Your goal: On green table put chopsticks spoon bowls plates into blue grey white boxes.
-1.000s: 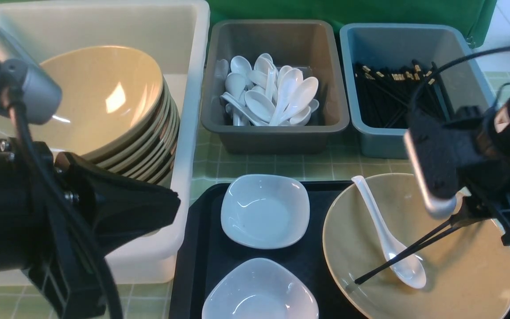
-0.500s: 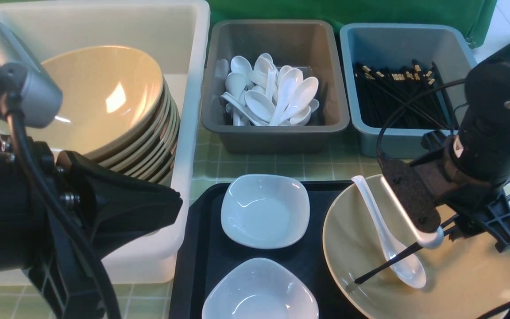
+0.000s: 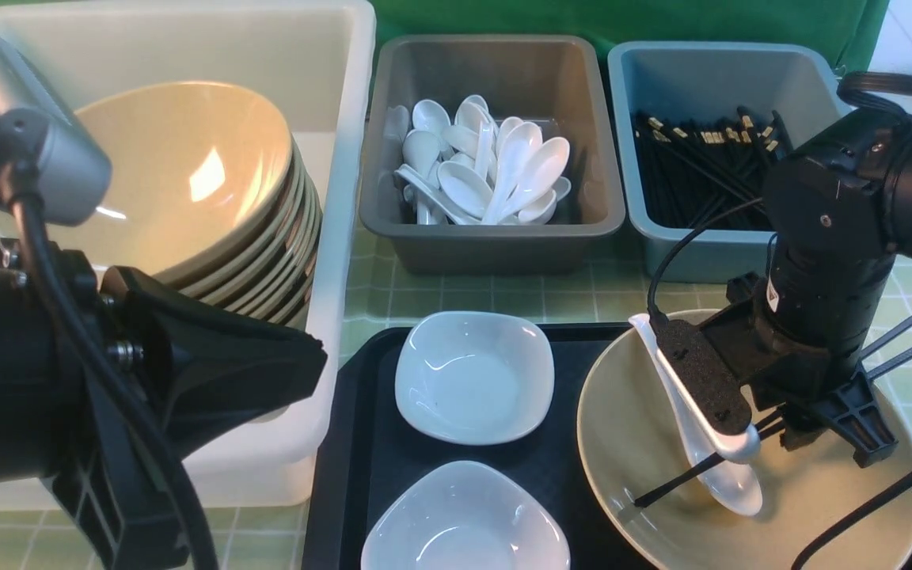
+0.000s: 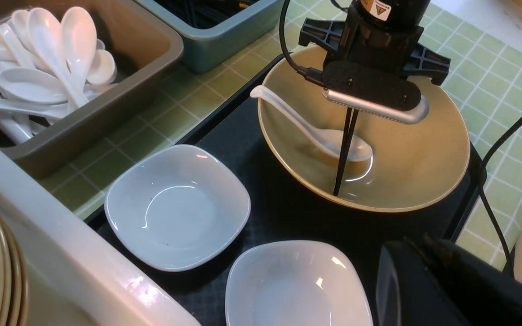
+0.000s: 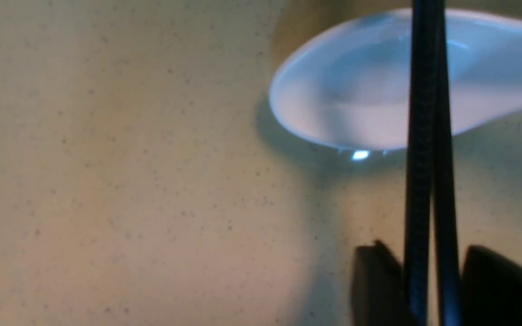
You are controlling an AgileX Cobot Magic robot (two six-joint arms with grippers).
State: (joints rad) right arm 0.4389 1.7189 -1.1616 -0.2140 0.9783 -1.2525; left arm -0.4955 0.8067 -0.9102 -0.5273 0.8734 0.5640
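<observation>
Two black chopsticks [image 3: 678, 479] lie across a white spoon [image 3: 729, 483] inside a tan bowl [image 3: 820, 507] on the black tray. My right gripper [image 3: 780, 423] is down over this bowl. In the right wrist view its fingers [image 5: 374, 280] press the chopsticks [image 5: 422, 136] from both sides, just short of the spoon [image 5: 360, 90]. The sticks' tips still rest in the bowl. Two white plates [image 3: 472, 376] [image 3: 464, 522] sit on the tray's left half. My left gripper [image 3: 313, 364] hangs shut and empty beside the white box [image 3: 345, 158].
The white box holds several stacked tan bowls [image 3: 179, 174]. The grey box [image 3: 495, 237] holds several white spoons, and the blue box [image 3: 685, 253] holds several black chopsticks. A strip of green table [image 3: 503, 297] shows between the boxes and the black tray [image 3: 353, 443].
My right arm has swung round and come down over the bowl, and its jaws have closed in on the two chopsticks. The left arm has not moved.
</observation>
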